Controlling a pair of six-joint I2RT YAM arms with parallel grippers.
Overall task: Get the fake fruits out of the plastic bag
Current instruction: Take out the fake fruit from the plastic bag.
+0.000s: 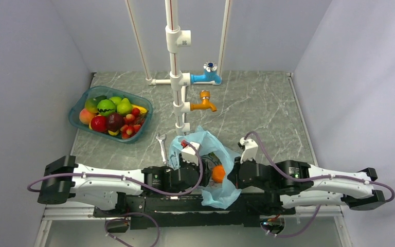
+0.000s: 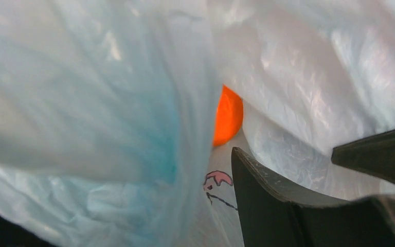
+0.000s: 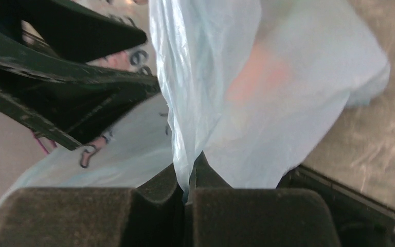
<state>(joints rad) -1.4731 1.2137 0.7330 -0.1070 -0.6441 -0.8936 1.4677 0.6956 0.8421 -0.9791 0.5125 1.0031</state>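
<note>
The plastic bag [image 1: 218, 198] lay crumpled at the near middle of the table [image 1: 267, 113], between the two arms. The orange [image 1: 217, 174] showed at its open mouth, and no other fake fruit could be made out inside. The right gripper [image 3: 186, 177] was clenched on a fold of the bag's film, the plastic pinched between its pressed jaws. The left gripper [image 2: 285, 154] stood with jaws apart and grasping nothing, its fingers against the film close beside the orange. Judged step: the bag was held open for extraction, with the orange not yet out. The next move would call for the left jaws to clear the loose film and close on the orange alone, not on plastic. Only the top view showed the teal basket [image 1: 73, 112] of fruit at the far left and the wrench [image 1: 161, 146] just left of the bag. Only the right wrist view confirmed the pinch, and there the orange was merely a glow through the film.
</note>
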